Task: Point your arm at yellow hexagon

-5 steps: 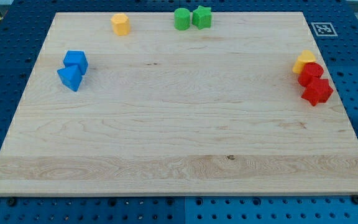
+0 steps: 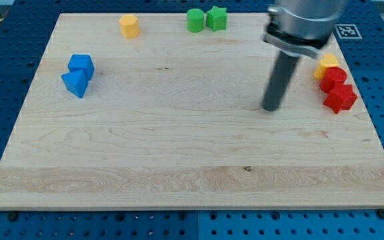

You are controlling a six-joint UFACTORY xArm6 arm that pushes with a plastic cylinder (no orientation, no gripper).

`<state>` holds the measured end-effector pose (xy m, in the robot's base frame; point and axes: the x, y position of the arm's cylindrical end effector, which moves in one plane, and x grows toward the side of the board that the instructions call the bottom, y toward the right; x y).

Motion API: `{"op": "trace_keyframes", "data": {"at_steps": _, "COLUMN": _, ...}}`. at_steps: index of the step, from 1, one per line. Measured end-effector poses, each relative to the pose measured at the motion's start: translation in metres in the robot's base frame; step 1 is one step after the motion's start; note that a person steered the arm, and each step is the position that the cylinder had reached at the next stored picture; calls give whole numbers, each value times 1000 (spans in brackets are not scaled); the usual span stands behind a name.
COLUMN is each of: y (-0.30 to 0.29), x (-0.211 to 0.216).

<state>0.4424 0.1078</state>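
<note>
Toward the board's three o'clock side, my tip (image 2: pixel 270 109) rests on bare wood, the dark rod rising from it toward twelve o'clock into the grey arm housing. Being a plain rod, it has nothing to clench or release and holds no block.

The yellow hexagon (image 2: pixel 129 26) sits well apart from the tip, far off at about ten o'clock from it, near the wooden board's (image 2: pixel 179 153) top edge at roughly eleven o'clock from the board's centre. It stands upright on a flat face; I cannot make out a long axis or which way it points.

At about three o'clock from the hexagon, the green round block (image 2: pixel 195 20) and the green star block (image 2: pixel 217 18) touch side by side at the top edge. The blue cube (image 2: pixel 82 65) and blue triangular block (image 2: pixel 75 83) touch at nine o'clock. At three o'clock from the tip, a second yellow block (image 2: pixel 325 65), partly hidden, touches the red round block (image 2: pixel 333 78), which touches the red star-like block (image 2: pixel 340 98).
</note>
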Motion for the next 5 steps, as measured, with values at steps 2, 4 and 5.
{"op": "trace_keyframes", "data": {"at_steps": 2, "y": -132, "x": -67}}
{"op": "trace_keyframes", "data": {"at_steps": 4, "y": -250, "x": -133}}
{"op": "trace_keyframes", "data": {"at_steps": 5, "y": -282, "x": -176}}
